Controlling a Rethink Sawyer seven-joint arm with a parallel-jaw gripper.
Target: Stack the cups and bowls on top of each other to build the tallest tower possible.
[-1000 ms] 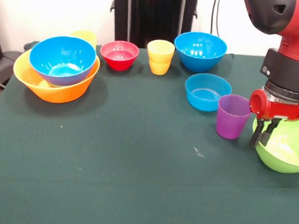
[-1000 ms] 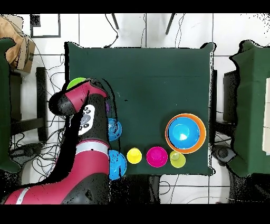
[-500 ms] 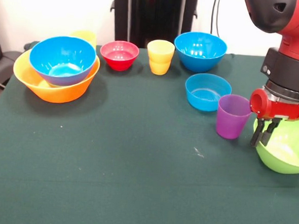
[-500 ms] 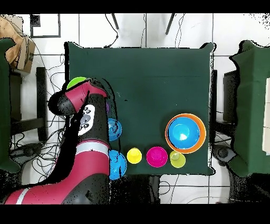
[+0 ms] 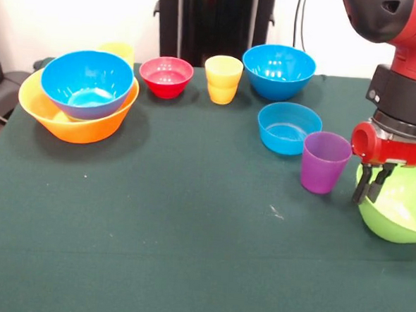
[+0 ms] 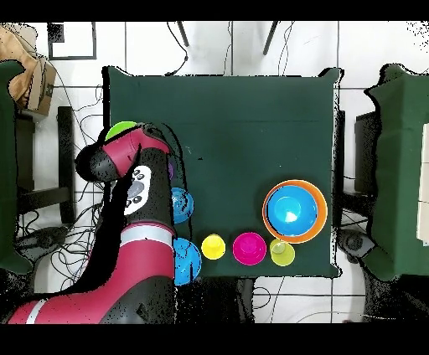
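Observation:
My gripper [image 5: 370,186] hangs at the left rim of the large lime green bowl [image 5: 401,210] at the table's right edge, its fingers close together astride the rim. The purple cup [image 5: 324,162] stands just left of it, the shallow blue bowl [image 5: 288,127] behind that. A large blue bowl [image 5: 87,81] sits nested in the huge orange-yellow bowl [image 5: 75,128] at far left. One yellow cup [image 5: 118,50] stands behind them, another [image 5: 222,79] mid-back. In the overhead view my arm hides the gripper; the green bowl [image 6: 121,131] shows beside it.
A small red bowl [image 5: 166,76] and a second large blue bowl [image 5: 278,70] stand along the back edge. The green bowl lies close to the table's side edge. The small green bowl is out of view. Cables lie on the floor around the table.
My gripper has shifted slightly to the right, and the lime green bowl has shifted with it. The other things have not moved.

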